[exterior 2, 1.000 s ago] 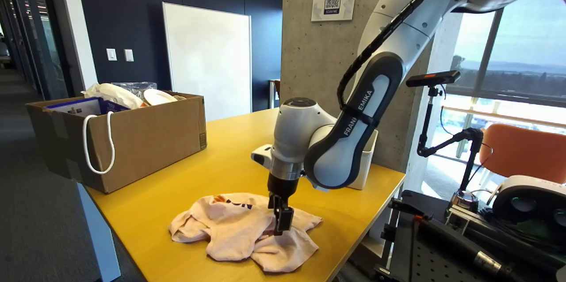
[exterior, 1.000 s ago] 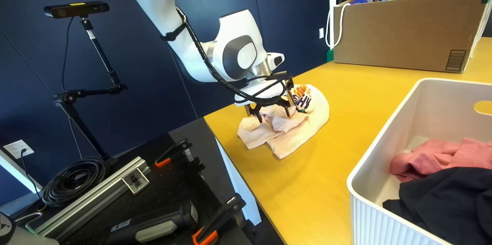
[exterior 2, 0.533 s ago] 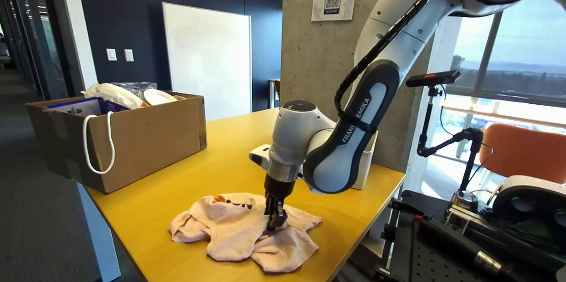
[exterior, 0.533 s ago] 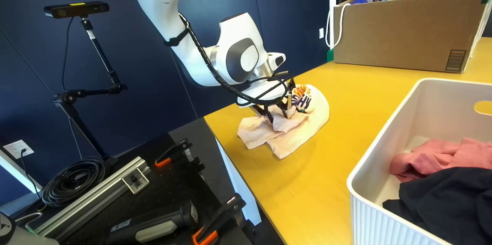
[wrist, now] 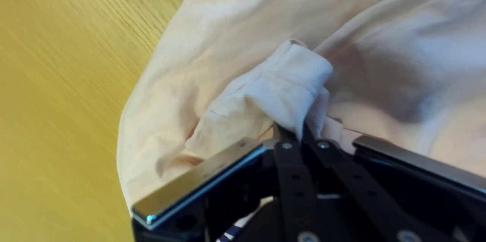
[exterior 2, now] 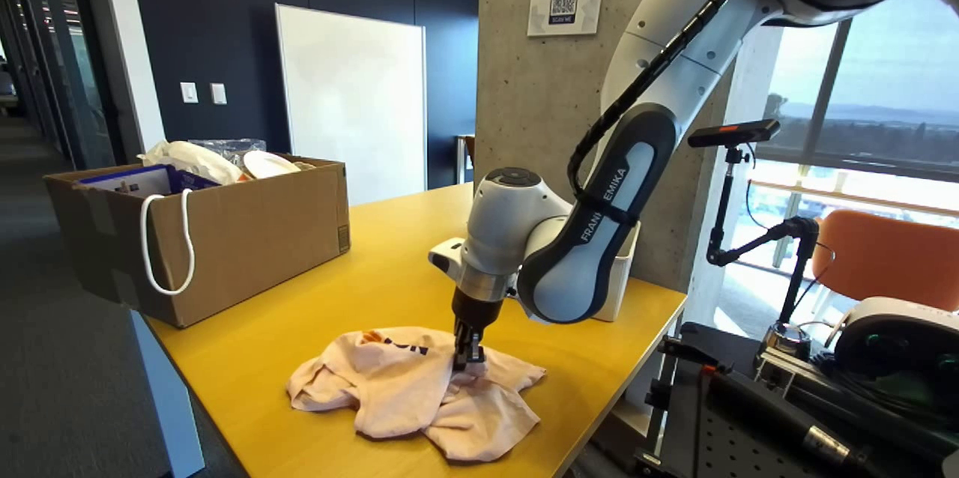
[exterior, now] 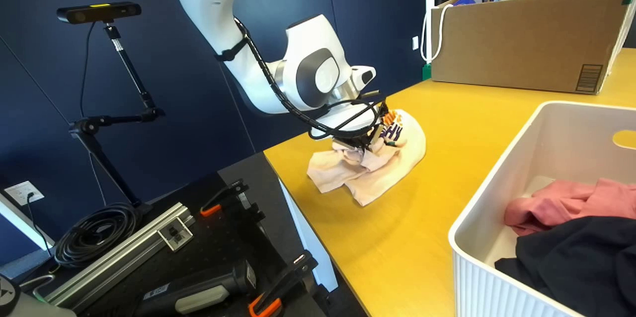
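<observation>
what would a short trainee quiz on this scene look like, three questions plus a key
1. True or false: the gripper is shut on a fold of the pale pink garment.

2. Which of these shows in the white bin?
a) coiled cable
b) rose-pink cloth and dark cloth
c) orange clamps

3. Fill in the colour: the cardboard box stands on a ____ table.

Key: 1 true; 2 b; 3 yellow.
</observation>
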Controlling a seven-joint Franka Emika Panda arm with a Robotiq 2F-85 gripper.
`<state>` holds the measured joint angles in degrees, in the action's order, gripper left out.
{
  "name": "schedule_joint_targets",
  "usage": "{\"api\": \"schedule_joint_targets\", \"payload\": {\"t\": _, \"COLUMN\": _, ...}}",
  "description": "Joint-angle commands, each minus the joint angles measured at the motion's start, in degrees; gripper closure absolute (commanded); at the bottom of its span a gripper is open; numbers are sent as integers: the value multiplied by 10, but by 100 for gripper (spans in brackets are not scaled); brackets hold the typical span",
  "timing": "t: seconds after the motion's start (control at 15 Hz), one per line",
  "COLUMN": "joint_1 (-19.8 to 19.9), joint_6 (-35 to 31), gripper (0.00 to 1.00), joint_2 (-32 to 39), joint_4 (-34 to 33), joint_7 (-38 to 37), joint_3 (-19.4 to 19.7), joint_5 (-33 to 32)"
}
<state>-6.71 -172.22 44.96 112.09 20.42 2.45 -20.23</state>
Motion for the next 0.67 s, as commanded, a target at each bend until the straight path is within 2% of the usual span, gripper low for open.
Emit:
{"api": "schedule_joint_targets", "payload": {"t": 0.0, "joint_1": -16, "joint_6": -19, "gripper": 99, "joint_2": -23, "joint_4": 17, "joint_7": -20, "joint_3": 17, "joint_5": -13}}
{"api": "schedule_joint_targets", "payload": {"t": 0.6, "joint_1": -34, "joint_6": -17, "gripper": 99, "joint_2": -107, "joint_4": 60, "joint_7": -22, "joint_3": -8, "joint_5": -12}}
